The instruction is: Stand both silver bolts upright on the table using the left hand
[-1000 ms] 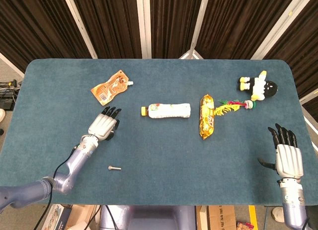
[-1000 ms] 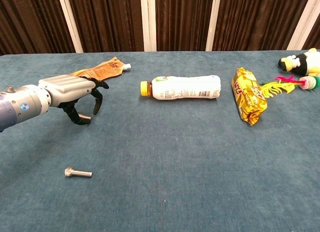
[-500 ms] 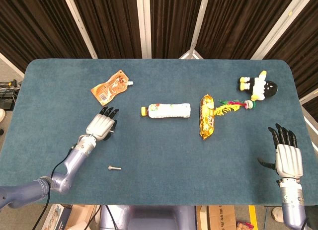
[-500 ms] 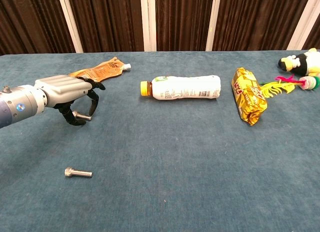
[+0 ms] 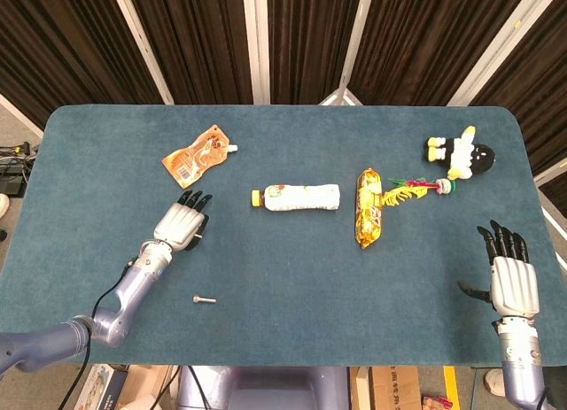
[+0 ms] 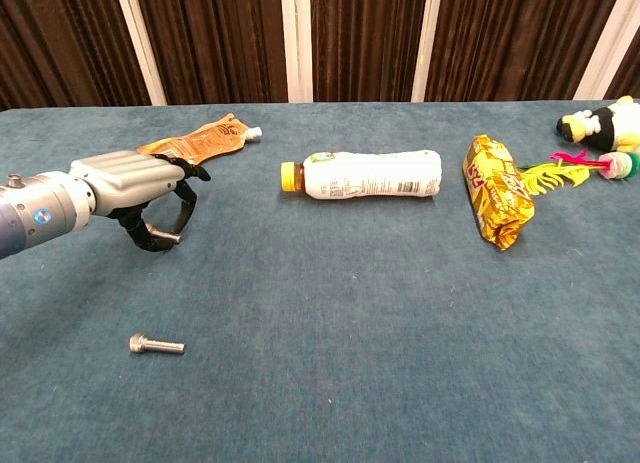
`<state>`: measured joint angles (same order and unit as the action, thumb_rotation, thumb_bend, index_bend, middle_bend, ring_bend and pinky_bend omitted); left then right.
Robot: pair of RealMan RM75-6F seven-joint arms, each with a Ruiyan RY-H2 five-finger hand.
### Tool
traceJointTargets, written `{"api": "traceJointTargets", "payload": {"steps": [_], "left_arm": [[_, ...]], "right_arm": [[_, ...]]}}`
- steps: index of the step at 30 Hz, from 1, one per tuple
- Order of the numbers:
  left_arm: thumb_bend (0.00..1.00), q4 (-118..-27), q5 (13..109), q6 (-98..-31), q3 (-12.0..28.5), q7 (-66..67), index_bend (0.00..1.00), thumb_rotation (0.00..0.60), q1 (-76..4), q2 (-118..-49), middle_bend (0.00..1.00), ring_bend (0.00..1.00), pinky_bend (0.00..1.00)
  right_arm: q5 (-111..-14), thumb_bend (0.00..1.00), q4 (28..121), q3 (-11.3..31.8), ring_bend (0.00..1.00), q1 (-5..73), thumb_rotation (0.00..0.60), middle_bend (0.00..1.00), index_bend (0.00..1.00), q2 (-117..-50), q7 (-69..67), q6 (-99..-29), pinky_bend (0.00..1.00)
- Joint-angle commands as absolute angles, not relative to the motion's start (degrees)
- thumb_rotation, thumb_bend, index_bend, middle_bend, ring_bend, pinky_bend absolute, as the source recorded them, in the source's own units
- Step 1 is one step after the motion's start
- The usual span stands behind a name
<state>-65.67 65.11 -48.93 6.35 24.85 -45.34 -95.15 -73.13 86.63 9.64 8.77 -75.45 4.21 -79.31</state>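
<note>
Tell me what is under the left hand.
In the chest view a silver bolt shows under the left hand, lying between the curled fingers. The fingers cover its head end, so whether they pinch it is unclear.

I see a big table (image 5: 283,127) with a soft blue-green cloth on top and round corners. Behind it hang dark brown curtains (image 5: 204,38) with white poles (image 5: 256,38) between them. On the far left, some black cables (image 5: 13,153) lie on a gray floor. Under the near edge I can see cardboard boxes (image 5: 390,388).
</note>
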Motion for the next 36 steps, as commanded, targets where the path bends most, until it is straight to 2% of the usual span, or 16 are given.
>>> {"api": "traceJointTargets", "payload": {"steps": [1, 14, 22, 36], "left_arm": [[0.46, -65.83, 65.05, -49.05, 6.43, 24.98, 0.56, 0.6, -45.32, -95.15, 0.05, 0.0, 0.0], [0.46, -66.46, 63.95, -48.78, 6.47, 26.44, 0.51, 0.6, -45.28, -94.95, 0.05, 0.0, 0.0], [0.47, -67.07, 64.15, -49.0, 6.5, 26.9, 0.55, 0.6, -45.47, -95.0, 0.05, 0.0, 0.0], [0.48, -67.4, 63.31, -48.93, 6.46, 27.95, 0.57, 0.6, -45.44, -94.98, 0.05, 0.0, 0.0]], "right_arm": [[-73.09, 0.07, 86.59, 9.66, 0.02, 8.75, 0.6, 0.07, 0.14, -75.48, 4.19, -79.35, 0.0], [-72.97, 0.07, 86.79, 9.72, 0.02, 8.68, 0.6, 0.07, 0.14, -75.35, 4.02, -79.32, 0.0], [-72.92, 0.07, 86.8, 9.7, 0.02, 8.74, 0.6, 0.07, 0.14, -75.38, 4.02, -79.12, 0.0], [-72.68, 0.07, 86.89, 9.85, 0.02, 8.7, 0.6, 0.07, 0.14, -75.29, 3.72, -79.05, 0.0]]}}
